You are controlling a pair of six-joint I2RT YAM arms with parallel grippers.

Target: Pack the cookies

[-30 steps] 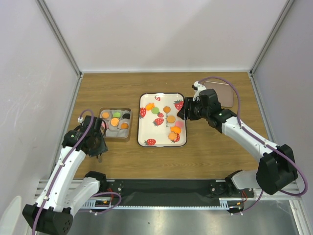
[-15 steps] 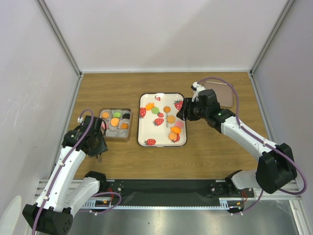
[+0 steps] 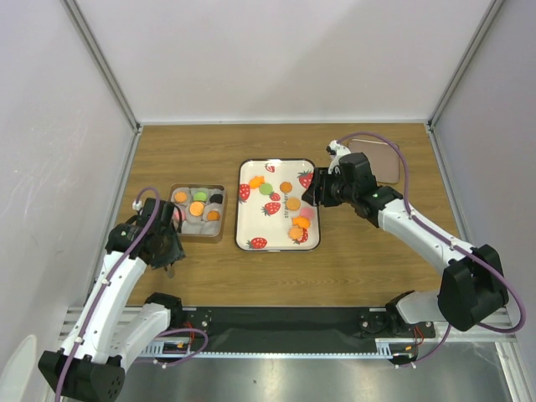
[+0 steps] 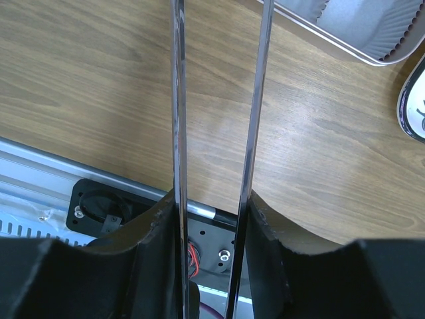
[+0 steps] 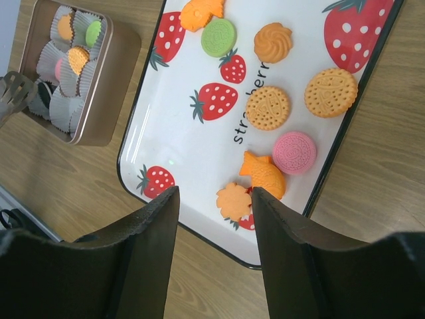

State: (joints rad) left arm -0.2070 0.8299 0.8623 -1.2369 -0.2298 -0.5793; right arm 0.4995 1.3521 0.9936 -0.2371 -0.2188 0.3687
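two arms reach over a wooden table [image 3: 377, 268]. at the lower left of the overhead view the left gripper [image 3: 167, 251] sits just below the box's left corner. its fingers [image 4: 149, 232] pinch a pair of metal tongs [image 4: 254, 100], whose two thin blades run apart and parallel over bare wood. right of it, a small metal box [image 5: 113, 86] holds white paper cups [image 5: 63, 109], several with orange, green, pink or black cookies [image 5: 267, 107] in them. in the middle lies a white tray [image 5: 179, 133] with strawberry prints and a dark rim. eight more cookies are loose on it, mostly toward its right half. the right gripper [image 5: 214, 193] hangs over the tray's right edge, fingers [image 5: 149, 252] about half open, with an orange flower-shaped cookie [image 5: 234, 201] framed between them. at upper right a flat brown sheet [image 3: 381, 159] lies on the wood.
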